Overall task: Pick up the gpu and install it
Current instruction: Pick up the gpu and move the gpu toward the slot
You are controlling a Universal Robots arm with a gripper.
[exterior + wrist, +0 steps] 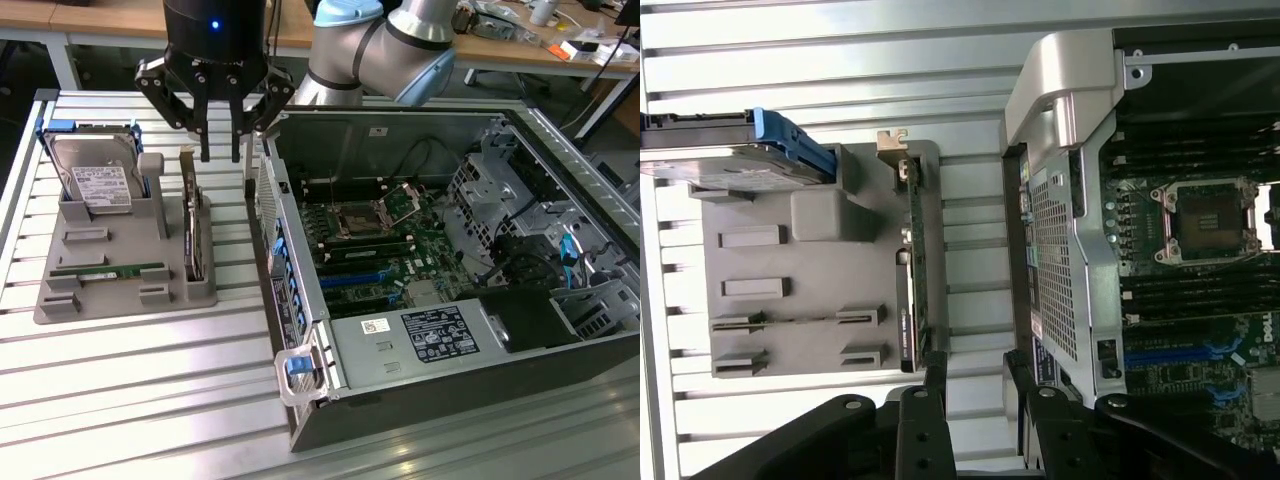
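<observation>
Plainly, the gpu [193, 225] is not yet picked up: it is seated on edge in the grey holder [110, 270], at nine o'clock of the computer case [390, 118]. The claw [221, 150] is held wide and empty, close above it.

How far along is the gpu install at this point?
Done: nothing yet. The gpu stands on edge in the grey holder, ungripped. In hand: the gripper hangs open above the holder, close to the card, holding nothing. Left: both the pickup and the install. The blue slots on the board inside the open case are bare.
</observation>
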